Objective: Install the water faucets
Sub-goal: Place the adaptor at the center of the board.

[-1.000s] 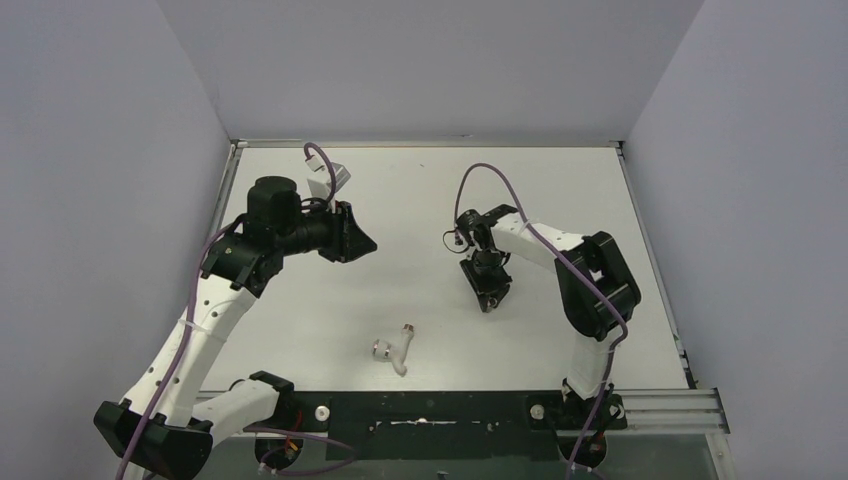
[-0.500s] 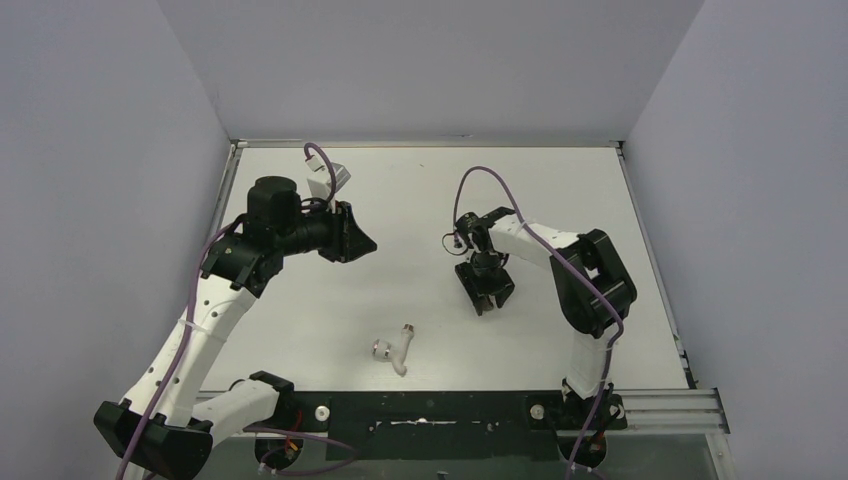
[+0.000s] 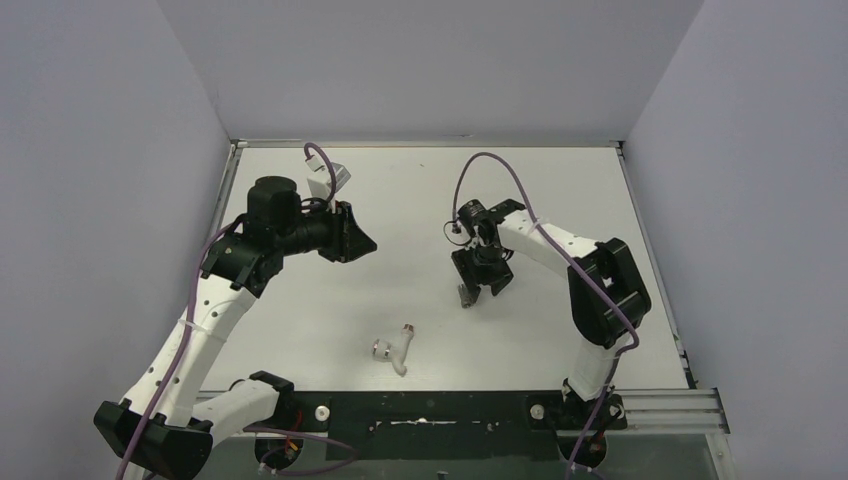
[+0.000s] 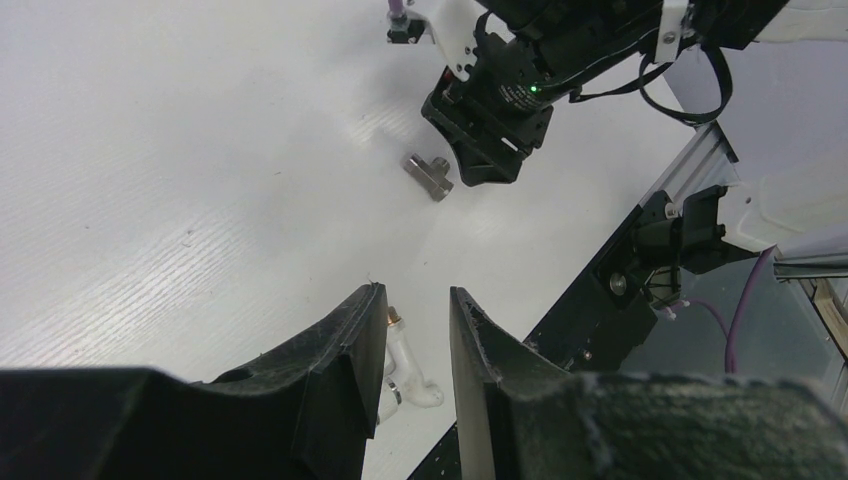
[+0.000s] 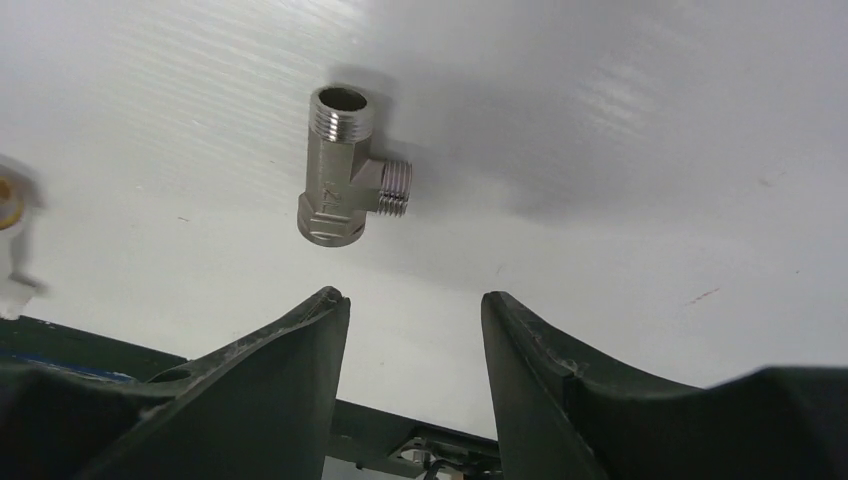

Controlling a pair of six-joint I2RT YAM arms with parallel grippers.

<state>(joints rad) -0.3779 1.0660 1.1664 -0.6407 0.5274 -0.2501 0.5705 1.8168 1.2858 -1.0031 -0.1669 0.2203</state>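
Note:
The white tap body of the water faucets [image 3: 395,350] lies on the table near the front edge, and shows between my left fingers [image 4: 405,365] and at the left edge of the right wrist view [image 5: 8,240]. The grey metal tee fitting [image 3: 466,297] [image 4: 428,176] [image 5: 340,170] lies loose on the table. My right gripper [image 3: 482,288] [image 5: 413,298] hovers just beside the fitting, open and empty. My left gripper [image 3: 360,240] [image 4: 418,300] hangs above the table's left middle, its jaws a narrow gap apart with nothing between them.
A black mounting bar [image 3: 430,410] runs along the near table edge, with an aluminium rail [image 3: 660,405] at its right. Grey walls enclose the table on three sides. Purple cables loop above both wrists.
My right gripper has opened and let go of the tee fitting, which now lies on the table. It shifted slightly left and back. The left arm has not moved.

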